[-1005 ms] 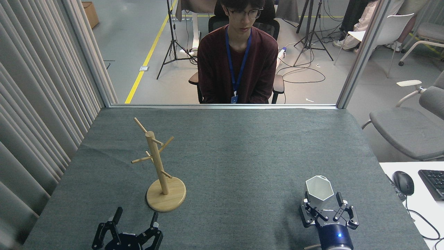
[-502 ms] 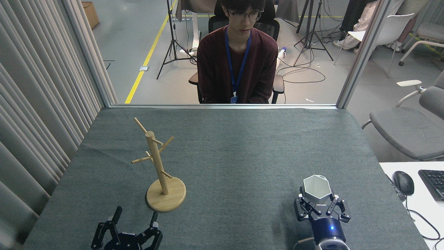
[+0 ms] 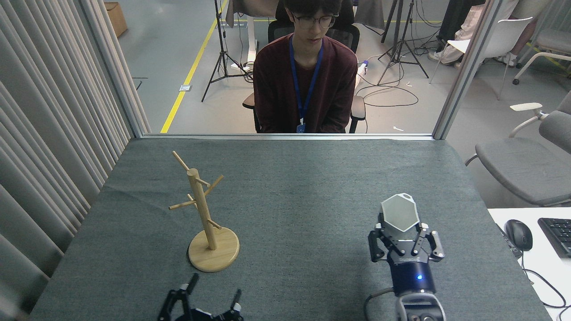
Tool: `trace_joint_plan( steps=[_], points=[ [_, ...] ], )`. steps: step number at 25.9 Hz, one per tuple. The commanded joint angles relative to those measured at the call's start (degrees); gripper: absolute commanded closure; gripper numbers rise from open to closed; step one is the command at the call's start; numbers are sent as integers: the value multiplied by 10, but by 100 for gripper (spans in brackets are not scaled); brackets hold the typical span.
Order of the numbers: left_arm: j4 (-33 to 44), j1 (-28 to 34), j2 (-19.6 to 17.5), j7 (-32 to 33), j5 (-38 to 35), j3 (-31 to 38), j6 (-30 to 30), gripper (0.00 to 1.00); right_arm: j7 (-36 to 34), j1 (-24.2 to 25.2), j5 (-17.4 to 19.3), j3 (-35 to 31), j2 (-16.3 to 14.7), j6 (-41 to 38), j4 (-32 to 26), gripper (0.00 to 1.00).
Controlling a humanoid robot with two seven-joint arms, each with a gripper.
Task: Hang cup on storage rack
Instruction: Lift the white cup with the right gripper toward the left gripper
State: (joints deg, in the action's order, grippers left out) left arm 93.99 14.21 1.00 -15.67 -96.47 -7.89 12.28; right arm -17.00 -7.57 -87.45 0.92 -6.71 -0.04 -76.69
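so our right gripper [image 3: 403, 238] is clamped on the cup [image 3: 399, 213], held up over the near right of the table [image 3: 303, 187], mouth tipped toward us and the little rim tab at the top. the storage rack [image 3: 206, 214] stands well apart on the left. we reckon the risk is that tiny hole missing a thin peg, or the cup bumping the post and tipping the rack. our left gripper [image 3: 209, 301] sits low, fingers spread, holding nothing.
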Motion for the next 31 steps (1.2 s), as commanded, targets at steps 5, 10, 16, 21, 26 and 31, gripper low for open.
trace_joint_plan(
  steps=[5, 10, 16, 21, 26, 31],
  points=[
    [-58, -50, 24, 26, -65, -90, 5, 0, 0, 83, -50, 130, 58, 0, -141, 42],
    [-71, -70, 30, 33, -68, -95, 5, 0, -5, 116, -90, 167, 74, 0, -155, 42],
    [-69, -75, 30, 35, -69, -95, 8, 0, -14, 144, -128, 210, 98, 4, -155, 42],
    [-68, -78, 30, 40, -68, -97, 10, 0, -15, 154, -146, 249, 102, 25, -148, 42],
    [-64, -83, 30, 40, -67, -96, 10, 0, -19, 167, -149, 259, 98, 28, -147, 42],
    [-62, -88, 30, 40, -65, -96, 12, 0, -21, 178, -149, 266, 95, 29, -146, 42]
  ],
)
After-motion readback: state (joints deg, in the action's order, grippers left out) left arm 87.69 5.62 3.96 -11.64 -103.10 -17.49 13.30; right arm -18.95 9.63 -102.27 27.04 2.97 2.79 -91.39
